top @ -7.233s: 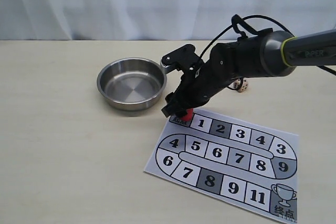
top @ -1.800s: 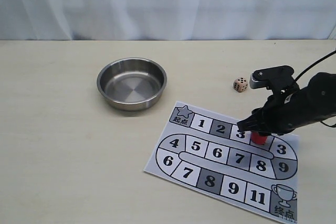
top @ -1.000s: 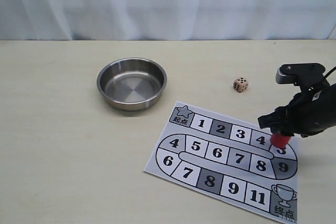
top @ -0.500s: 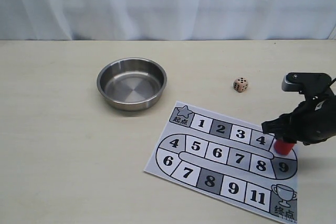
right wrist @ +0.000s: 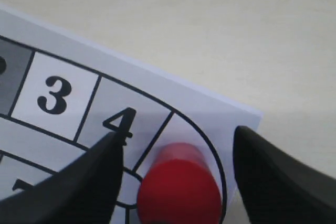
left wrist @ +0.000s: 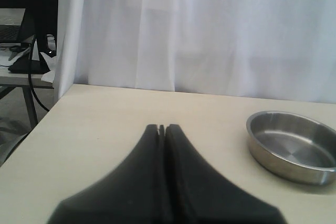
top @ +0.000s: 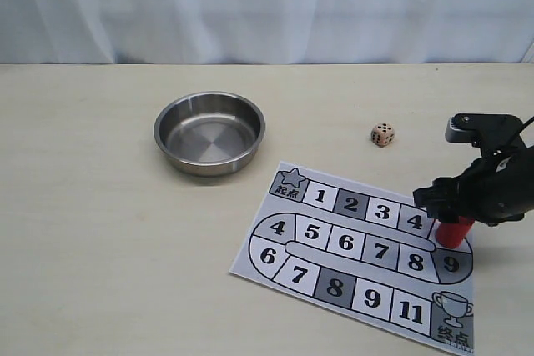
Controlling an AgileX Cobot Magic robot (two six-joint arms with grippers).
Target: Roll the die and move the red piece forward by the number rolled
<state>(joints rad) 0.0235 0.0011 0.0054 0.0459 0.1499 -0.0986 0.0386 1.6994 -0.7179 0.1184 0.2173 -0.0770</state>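
While the red piece [top: 453, 231] stands upright on the game board [top: 344, 242], on the curved end square just past the 4, the right tool [right wrist: 177, 134] straddles it with jaws spread wide, a gap showing between each finger and the cylinder. The die [top: 383, 134] lies on the desk [top: 100, 231] beyond the board and clear of it, with a steel bowl [top: 209, 132] farther left. The left tool [left wrist: 161, 129] is pressed closed on nothing.
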